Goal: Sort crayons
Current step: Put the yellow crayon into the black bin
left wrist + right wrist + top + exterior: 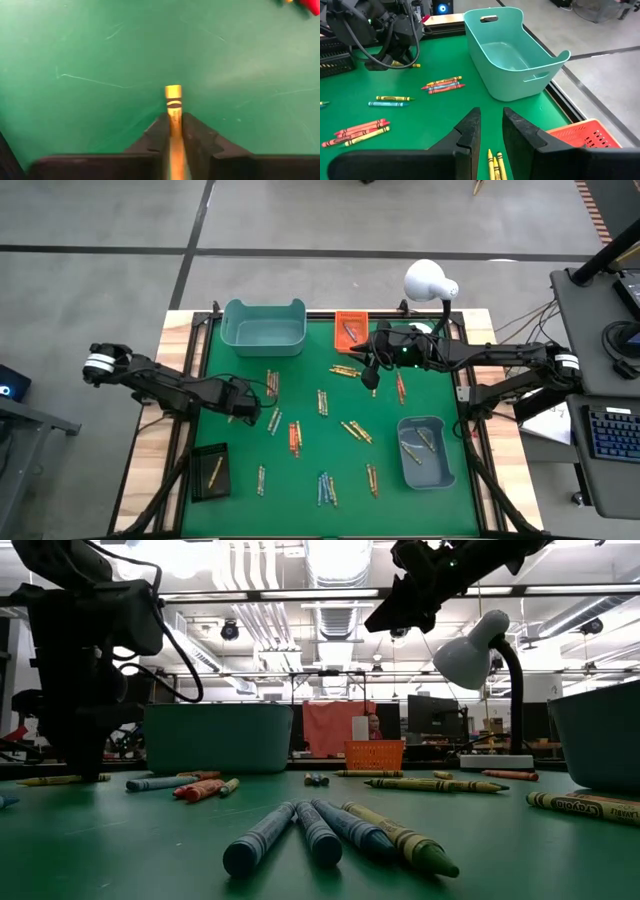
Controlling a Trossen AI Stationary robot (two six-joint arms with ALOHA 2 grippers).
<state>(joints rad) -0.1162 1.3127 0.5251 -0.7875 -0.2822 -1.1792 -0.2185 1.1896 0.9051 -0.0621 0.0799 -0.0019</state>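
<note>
In the low view we meet first a fan of blue-grey crayons (300, 832) lying nearest the lens on the green counter (300, 480), with a greenish one alongside. To the left, the left end effector (243, 411) sits low over the counter, its fingers (152, 140) clamped on a yellow-gold crayon (173, 107) whose end juts past the tips. More crayons (295, 438) lie scattered across the middle; one rests in the black tray (209, 472), a few in the blue-grey bin (426, 452). The teal bin (263, 326) and orange tray (350, 327) stand at the far edge. The right end effector (374, 376) hangs above yellow crayons (495, 165), fingers slightly apart and empty
</note>
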